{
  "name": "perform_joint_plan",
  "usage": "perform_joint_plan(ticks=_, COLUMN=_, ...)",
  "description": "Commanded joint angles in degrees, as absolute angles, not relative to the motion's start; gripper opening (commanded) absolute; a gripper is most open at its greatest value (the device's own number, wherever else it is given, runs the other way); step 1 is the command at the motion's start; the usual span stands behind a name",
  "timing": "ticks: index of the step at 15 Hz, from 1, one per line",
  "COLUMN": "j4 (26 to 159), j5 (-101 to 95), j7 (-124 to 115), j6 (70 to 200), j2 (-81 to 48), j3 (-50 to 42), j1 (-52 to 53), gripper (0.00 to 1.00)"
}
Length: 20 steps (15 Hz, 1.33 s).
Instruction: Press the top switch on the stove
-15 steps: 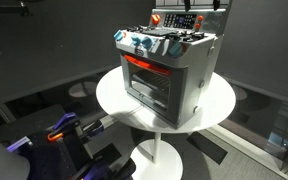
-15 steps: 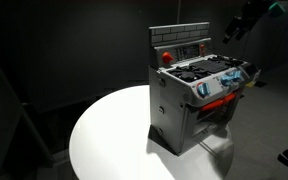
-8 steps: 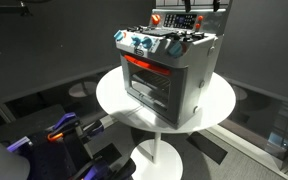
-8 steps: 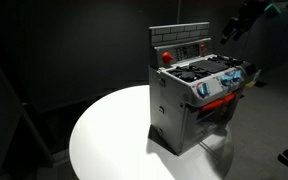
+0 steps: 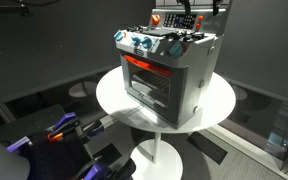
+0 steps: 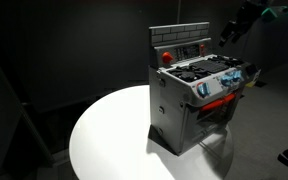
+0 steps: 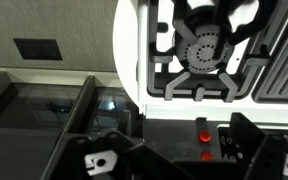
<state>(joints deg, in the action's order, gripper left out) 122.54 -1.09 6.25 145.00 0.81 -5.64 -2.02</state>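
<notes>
Round white table [image 6: 104, 135] unchanged | small silver-grey toy stove [image 6: 184, 100] sits as before | my claw [image 6: 232, 27] near its back panel, hardly shifted, jaws spread apart

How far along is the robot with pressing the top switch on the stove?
Nothing looks done yet: the gripper hangs in the air, clear of the stove, jaws apart and empty. In hand is the approach: the wrist view looks down on a burner and the red buttons. Left: descend to the back panel and press the switch.
</notes>
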Motion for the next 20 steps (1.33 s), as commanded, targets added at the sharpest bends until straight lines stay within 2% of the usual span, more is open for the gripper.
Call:
perform_joint_plan(ticks=1, j4=121.49, j5=-1.24, j7=5.98, j6=146.94, j2=-1.07, j3=-5.03, j1=-2.75, gripper=1.0)
perform_joint_plan(ticks=20, j4=115.75, j5=-1.93, j7=5.25, j6=154.75, j2=-9.34, j3=-4.94, j1=-2.74, gripper=1.0)
